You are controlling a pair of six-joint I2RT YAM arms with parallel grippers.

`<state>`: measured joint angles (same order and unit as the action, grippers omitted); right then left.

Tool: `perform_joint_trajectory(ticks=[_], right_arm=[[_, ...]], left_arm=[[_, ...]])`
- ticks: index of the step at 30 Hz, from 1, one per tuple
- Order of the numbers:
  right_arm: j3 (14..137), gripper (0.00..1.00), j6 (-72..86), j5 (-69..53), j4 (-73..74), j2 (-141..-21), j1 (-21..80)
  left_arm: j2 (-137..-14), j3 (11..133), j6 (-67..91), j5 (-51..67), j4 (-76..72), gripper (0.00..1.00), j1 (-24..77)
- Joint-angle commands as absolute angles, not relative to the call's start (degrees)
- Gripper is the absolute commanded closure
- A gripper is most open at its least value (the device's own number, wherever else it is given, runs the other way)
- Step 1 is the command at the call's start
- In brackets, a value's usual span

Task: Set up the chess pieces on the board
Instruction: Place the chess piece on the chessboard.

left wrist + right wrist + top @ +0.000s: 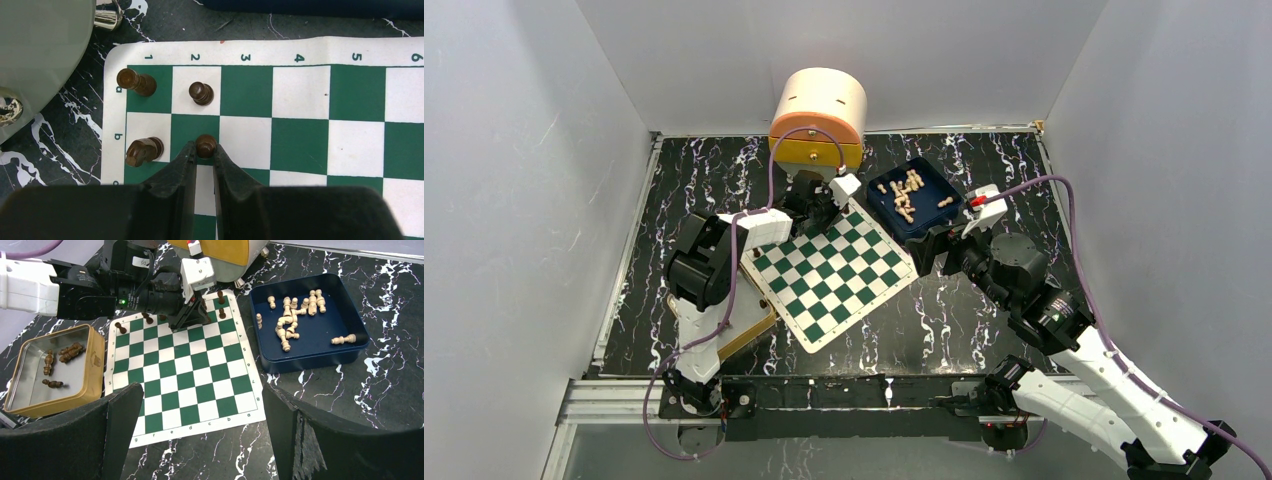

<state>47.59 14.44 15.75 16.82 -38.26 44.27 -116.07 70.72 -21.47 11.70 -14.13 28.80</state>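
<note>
The green and white board lies at the table's middle. My left gripper is at the board's far corner, shut on a dark pawn that stands on a green square in column 2. Beside it stand a dark rook, another dark pawn and a dark knight. From the right wrist, the left gripper shows with more dark pieces along the board's far edge. My right gripper is open and empty above the board's near right edge.
A tan-rimmed tin left of the board holds a few dark pieces. A blue tray right of the board holds several pale pieces. A round cream and orange box stands behind the board.
</note>
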Motion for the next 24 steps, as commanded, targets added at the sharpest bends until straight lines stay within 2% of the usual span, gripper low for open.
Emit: perform_joint_trajectory(ticks=[1,16,24], right_arm=[[50.4,0.01,14.5,16.1,14.5,-38.3,44.3],[50.1,0.01,14.3,15.9,14.0,-38.4,44.3],[49.9,0.01,14.3,15.7,13.6,-38.5,44.3]], left_arm=[[-116.3,72.1,-22.4,10.4,-13.4,0.94,28.9],[-116.1,72.6,-23.2,11.4,-12.3,0.78,28.9],[-116.1,72.7,-23.8,11.6,-12.2,0.75,28.9]])
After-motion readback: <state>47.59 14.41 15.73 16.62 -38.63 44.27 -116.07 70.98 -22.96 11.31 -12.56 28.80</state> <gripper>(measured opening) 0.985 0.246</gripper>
